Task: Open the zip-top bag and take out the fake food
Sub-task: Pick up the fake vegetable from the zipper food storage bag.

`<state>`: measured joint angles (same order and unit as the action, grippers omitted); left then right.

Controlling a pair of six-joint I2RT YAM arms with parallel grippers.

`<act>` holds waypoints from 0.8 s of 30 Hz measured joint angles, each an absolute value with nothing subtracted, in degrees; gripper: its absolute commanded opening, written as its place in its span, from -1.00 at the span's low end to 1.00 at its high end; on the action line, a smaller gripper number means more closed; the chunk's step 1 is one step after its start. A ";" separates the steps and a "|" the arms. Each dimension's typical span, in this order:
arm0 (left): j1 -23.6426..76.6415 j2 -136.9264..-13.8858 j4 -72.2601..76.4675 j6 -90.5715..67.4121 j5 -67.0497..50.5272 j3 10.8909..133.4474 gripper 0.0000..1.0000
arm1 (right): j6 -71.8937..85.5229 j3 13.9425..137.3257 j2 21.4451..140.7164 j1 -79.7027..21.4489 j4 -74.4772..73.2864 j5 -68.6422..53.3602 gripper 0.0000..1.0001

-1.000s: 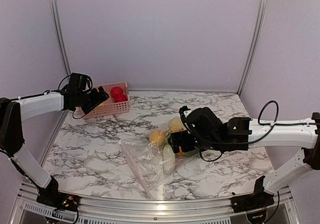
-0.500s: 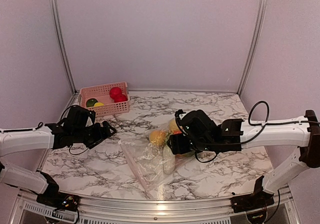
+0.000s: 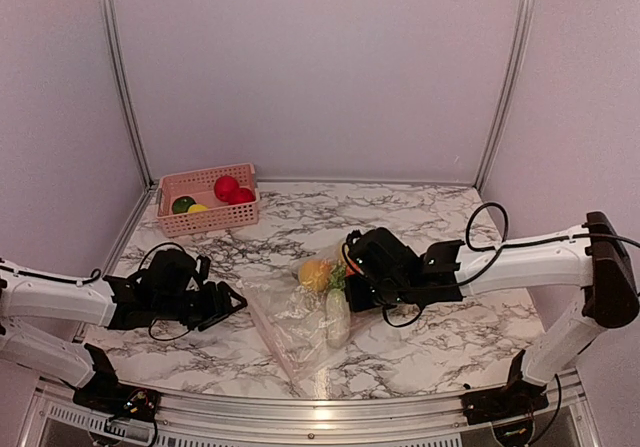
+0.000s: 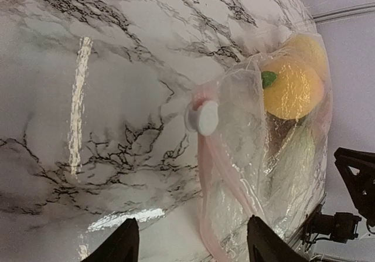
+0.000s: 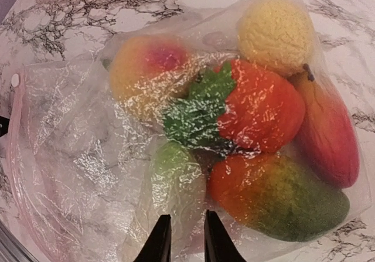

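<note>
on the marble counter (image 3: 440, 217), the zip-top bag (image 3: 300, 317) lies flat near the middle, between the two arms, with the fake food (image 5: 258, 109) packed in its far end. its pink zip strip and white slider (image 4: 203, 117) face the left side. the left gripper (image 4: 190, 247) sits low just beside that edge with its jaws wide apart and nothing in them, and the strip runs toward the gap between them. the right gripper (image 5: 183, 241) hangs over the film below the fruit with its jaws narrowed to a slit. whether they have actually caught plastic cannot be told.

the likely trouble is the film itself. a right-side pinch that takes both layers at once would clamp the mouth shut rather than help part it, and a pinch that takes none would let the light bag skate across the counter once the left side tugs. the strip lies thin and flat, so the left jaws could close on air or scrape the marble. a hard pull might also tip the round pieces out and send them rolling, well short of the pink basket (image 3: 210, 220) at the far left.
</note>
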<state>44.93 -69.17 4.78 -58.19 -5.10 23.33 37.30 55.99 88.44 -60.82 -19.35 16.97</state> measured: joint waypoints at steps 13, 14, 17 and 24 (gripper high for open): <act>50.02 -74.67 10.59 -61.34 -5.04 23.35 0.24 | 37.52 55.99 93.73 -59.22 -17.21 15.64 -0.70; 50.33 -74.87 10.74 -61.41 -4.99 23.38 0.23 | 37.52 55.99 94.11 -59.22 -17.10 15.62 -0.70; 51.13 -75.37 11.42 -61.76 -4.97 23.42 0.19 | 37.54 55.99 95.53 -59.22 -16.47 15.62 -0.71; 52.03 -74.00 10.63 -62.37 -3.97 23.51 0.18 | 37.50 56.01 97.91 -59.24 -15.14 15.35 -0.67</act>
